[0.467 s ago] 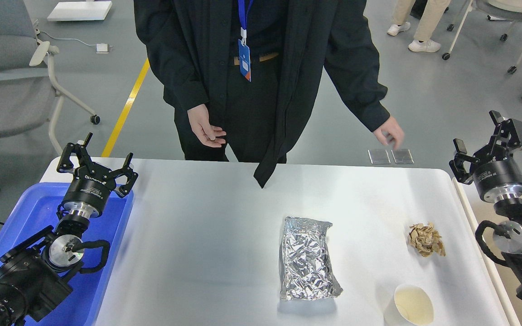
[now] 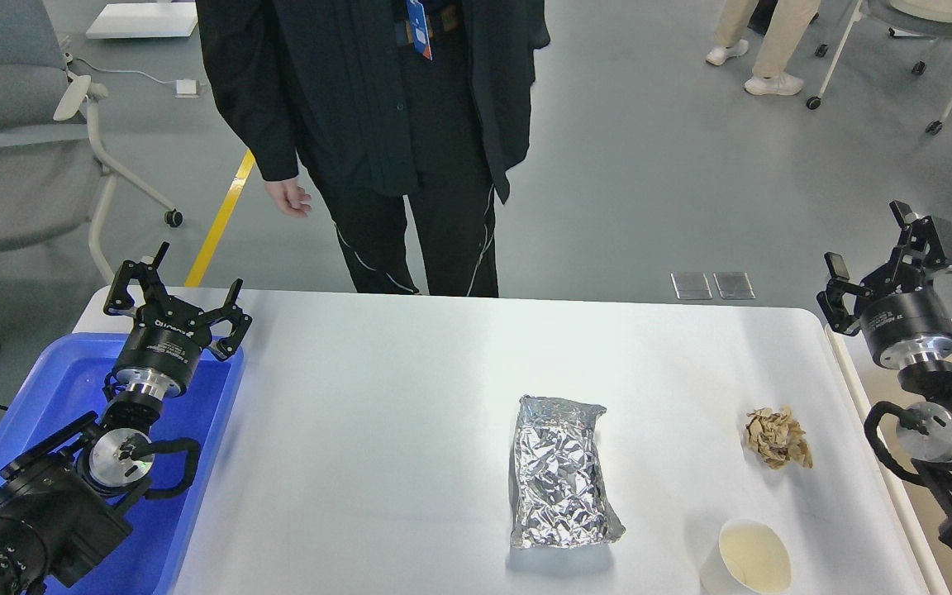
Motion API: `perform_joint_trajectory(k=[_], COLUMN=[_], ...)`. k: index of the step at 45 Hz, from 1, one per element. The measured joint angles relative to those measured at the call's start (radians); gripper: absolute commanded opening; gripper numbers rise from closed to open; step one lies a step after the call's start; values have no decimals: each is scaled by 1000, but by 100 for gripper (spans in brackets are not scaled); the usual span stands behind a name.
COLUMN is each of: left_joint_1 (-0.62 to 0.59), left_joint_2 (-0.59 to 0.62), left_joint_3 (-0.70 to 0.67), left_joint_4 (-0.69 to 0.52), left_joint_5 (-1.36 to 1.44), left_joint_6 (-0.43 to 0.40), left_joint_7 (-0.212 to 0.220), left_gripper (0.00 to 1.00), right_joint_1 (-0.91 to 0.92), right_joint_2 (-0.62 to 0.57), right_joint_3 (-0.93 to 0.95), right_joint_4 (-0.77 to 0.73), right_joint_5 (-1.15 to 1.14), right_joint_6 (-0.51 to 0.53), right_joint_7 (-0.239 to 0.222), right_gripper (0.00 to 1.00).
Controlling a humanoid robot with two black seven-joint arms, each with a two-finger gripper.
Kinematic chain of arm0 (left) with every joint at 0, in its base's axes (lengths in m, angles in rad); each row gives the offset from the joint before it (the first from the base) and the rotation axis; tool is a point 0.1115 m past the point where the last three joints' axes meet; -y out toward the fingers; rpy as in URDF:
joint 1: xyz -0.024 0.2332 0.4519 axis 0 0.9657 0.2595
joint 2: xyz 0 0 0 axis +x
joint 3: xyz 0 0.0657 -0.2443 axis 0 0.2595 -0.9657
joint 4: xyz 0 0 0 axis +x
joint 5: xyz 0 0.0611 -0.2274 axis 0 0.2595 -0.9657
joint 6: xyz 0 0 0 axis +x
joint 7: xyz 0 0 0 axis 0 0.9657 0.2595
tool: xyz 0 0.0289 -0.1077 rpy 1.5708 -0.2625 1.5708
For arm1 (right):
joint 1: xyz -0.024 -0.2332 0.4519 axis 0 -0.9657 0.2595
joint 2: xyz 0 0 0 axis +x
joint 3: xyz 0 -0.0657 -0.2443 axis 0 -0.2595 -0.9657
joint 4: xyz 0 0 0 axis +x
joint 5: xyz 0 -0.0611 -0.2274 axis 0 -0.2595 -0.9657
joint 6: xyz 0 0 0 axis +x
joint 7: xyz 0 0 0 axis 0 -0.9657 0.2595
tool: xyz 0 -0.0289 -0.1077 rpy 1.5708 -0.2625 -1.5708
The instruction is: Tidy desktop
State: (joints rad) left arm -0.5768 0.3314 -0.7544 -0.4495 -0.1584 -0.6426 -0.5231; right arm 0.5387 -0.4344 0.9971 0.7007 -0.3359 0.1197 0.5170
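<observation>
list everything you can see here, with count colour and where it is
desktop: 1, white, centre
foil packet: 1, silver, on desktop, right of centre
crumpled paper: 1, tan, on desktop, right side
paper cup: 1, white, desktop's near right edge
tray: 1, blue, left of desktop
bin: 1, beige-white, right of desktop
person: 1, in black, behind desktop
chair: 1, grey, far left
left gripper: 1, black, open, over tray
right gripper: 1, black, open, over bin
</observation>
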Motion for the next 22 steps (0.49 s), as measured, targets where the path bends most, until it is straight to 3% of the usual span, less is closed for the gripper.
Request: perform_joint_trajectory(k=[22], left_joint_1=[0], left_joint_2=[0], left_joint_3=[0], left_joint_4=[0], left_joint_5=[0], left_joint_6=[0], left_joint_7=[0], left_gripper=[100], right_joint_1=[6], right_joint_2=[-2], right_joint_3=[2], right_joint_4=[2], right_joint_5=[0], right_joint_6=[4], right_joint_7=[1], right_gripper=[100])
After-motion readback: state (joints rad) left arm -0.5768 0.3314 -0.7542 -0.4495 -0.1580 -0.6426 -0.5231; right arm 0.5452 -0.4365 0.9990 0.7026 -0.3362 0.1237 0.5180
